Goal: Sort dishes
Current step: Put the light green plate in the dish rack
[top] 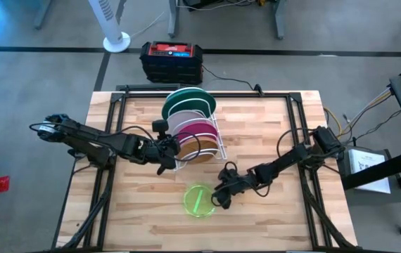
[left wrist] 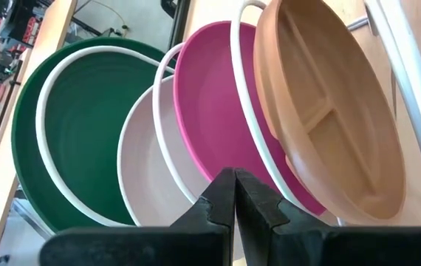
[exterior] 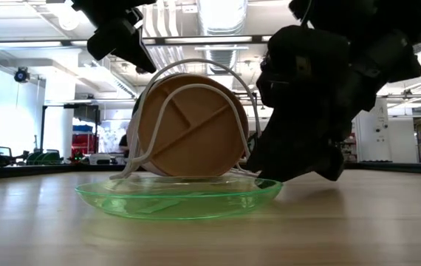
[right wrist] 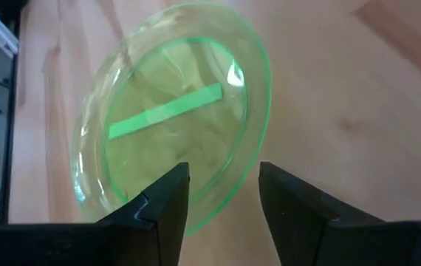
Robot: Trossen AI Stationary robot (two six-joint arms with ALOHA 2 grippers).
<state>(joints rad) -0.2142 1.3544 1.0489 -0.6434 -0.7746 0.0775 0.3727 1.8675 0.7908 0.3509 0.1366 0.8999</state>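
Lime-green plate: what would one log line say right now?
lime-green plate: flat on table | right hand: open, straddling its rim | left hand: shut, by rack

A white wire dish rack [top: 218, 137] stands on the wooden table [top: 271, 225]; black case [top: 172, 60] behind.

The right gripper [right wrist: 224, 193] holds its jaws apart, and the rim of the lime-green plate [right wrist: 173, 118] lies in the gap between them, flat on the worktop [right wrist: 343, 103]. Beyond that rim the bare wood is free. The left gripper [left wrist: 234, 193] has its jaws closed together; directly ahead of them the rack wires [left wrist: 251, 133] and the upright pink plate [left wrist: 218, 111] and brown plate [left wrist: 329, 103] block the way.
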